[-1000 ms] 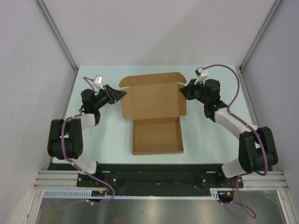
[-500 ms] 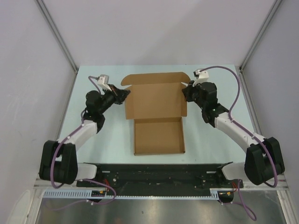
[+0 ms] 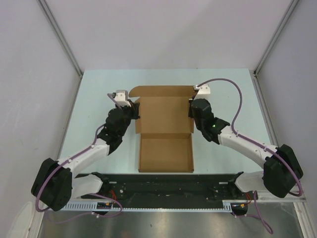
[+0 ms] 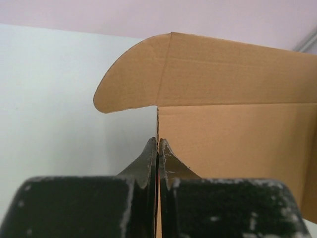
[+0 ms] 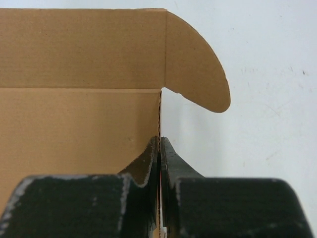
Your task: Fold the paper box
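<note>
Centrally on the table (image 3: pixel 94 99) lies the paper box (image 3: pixel 165 148), its lid (image 3: pixel 165 111) open toward the upper frame. The left fingers (image 4: pixel 147 159) are clamped on the lid's left edge. The right fingers (image 5: pixel 148 157) pinch its right edge.

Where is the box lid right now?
The lid sits mid-table in the top view, behind the open tray, its side edges pinched by the left tool and right tool.

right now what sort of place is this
Likely a robot lab test cell: left arm and right arm at a pale table, white panels on metal framing around it, a paper box between them.
</note>
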`<state>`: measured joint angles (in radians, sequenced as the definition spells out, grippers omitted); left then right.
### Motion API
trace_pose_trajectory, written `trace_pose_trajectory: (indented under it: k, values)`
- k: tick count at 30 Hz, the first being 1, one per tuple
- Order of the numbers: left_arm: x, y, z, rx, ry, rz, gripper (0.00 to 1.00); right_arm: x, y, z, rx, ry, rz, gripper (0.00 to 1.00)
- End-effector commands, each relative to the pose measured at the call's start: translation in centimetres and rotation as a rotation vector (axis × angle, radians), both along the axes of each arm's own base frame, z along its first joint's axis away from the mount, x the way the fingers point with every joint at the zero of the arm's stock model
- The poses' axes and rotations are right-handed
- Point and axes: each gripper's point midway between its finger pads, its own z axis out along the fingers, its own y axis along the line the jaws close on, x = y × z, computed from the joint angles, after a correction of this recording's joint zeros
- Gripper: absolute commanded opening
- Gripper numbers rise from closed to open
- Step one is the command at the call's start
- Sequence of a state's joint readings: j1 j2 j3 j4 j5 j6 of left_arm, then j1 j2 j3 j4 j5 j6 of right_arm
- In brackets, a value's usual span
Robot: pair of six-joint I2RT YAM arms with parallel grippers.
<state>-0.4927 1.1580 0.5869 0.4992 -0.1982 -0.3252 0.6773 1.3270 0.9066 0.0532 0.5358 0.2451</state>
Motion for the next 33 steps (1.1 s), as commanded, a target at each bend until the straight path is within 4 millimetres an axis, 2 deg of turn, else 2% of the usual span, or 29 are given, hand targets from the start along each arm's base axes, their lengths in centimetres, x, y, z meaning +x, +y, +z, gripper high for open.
trace_pose_trajectory:
  k: [1,2,4,6,7,8,11,12,14,15,16,17,18,19,20,21,23,24,26,33]
  values:
    - [-0.3,0.9,1.0,0.031,-0.079,0.16,0.0,-1.2,0.4,-0.5,-0.014,-0.027,-0.078,0.0]
    - [-0.7,0.8,0.2,0.044,-0.073,0.173,0.0,-1.6,0.9,-0.6,-0.011,-0.031,-0.074,0.0]
    - [-1.4,0.3,0.5,0.04,-0.097,0.197,0.0,-2.1,0.5,-1.2,-0.032,-0.033,-0.109,0.0]
    - [-1.8,1.0,-0.2,0.047,-0.094,0.263,0.0,-2.7,0.4,-1.8,-0.048,-0.037,-0.136,0.0]
    - [-2.3,0.5,-0.2,0.039,-0.101,0.264,0.0,-3.0,0.3,-1.8,-0.051,-0.044,-0.146,0.0]
    - [-2.5,1.1,-0.7,0.044,-0.097,0.304,0.0,-3.2,0.1,-1.7,-0.051,-0.056,-0.166,0.0]
    - [-3.3,1.0,-1.0,0.015,-0.116,0.326,0.0,-3.9,0.3,-1.6,-0.037,-0.087,-0.168,0.0]
    - [-3.4,0.8,-0.3,-0.014,-0.142,0.325,0.0,-4.3,0.3,-2.1,-0.044,-0.089,-0.161,0.0]
    - [-3.5,0.9,-0.1,-0.029,-0.161,0.339,0.0,-4.2,0.4,-1.2,-0.027,-0.137,-0.162,0.0]
    - [-3.5,0.8,0.9,-0.059,-0.198,0.339,0.0,-4.4,0.5,-1.3,-0.026,-0.147,-0.155,0.0]
    - [-3.4,0.6,1.1,-0.062,-0.212,0.335,0.0,-4.1,0.8,-0.5,0.004,-0.181,-0.156,0.0]
    - [-3.4,0.3,2.4,-0.087,-0.258,0.329,0.0,-4.0,0.9,-0.2,0.008,-0.196,-0.154,0.0]
    - [-3.3,0.1,2.8,-0.091,-0.275,0.329,0.0,-3.6,1.1,0.7,0.021,-0.232,-0.151,0.0]
    - [-3.0,-0.4,2.9,-0.085,-0.286,0.326,0.0,-3.4,1.3,0.6,0.012,-0.241,-0.146,0.0]
    - [-2.9,-0.6,3.9,-0.096,-0.321,0.323,0.0,-3.2,1.4,0.9,0.011,-0.258,-0.149,0.0]
    - [-2.6,-1.0,3.7,-0.086,-0.326,0.323,0.0,-2.9,1.5,1.7,0.016,-0.289,-0.151,0.0]
    - [-2.2,-1.2,5.4,-0.109,-0.375,0.337,0.0,-2.4,1.9,1.8,0.012,-0.307,-0.143,0.0]
    - [-1.9,-1.5,5.3,-0.108,-0.381,0.339,0.0,-2.1,1.8,2.3,0.022,-0.329,-0.148,0.0]
    - [-1.9,-1.3,6.7,-0.118,-0.438,0.357,0.0,-1.8,2.2,2.1,0.013,-0.337,-0.139,0.0]
    - [-3.5,-0.3,7.1,-0.165,-0.478,0.371,0.0,-2.8,3.0,3.0,0.014,-0.383,-0.117,0.0]
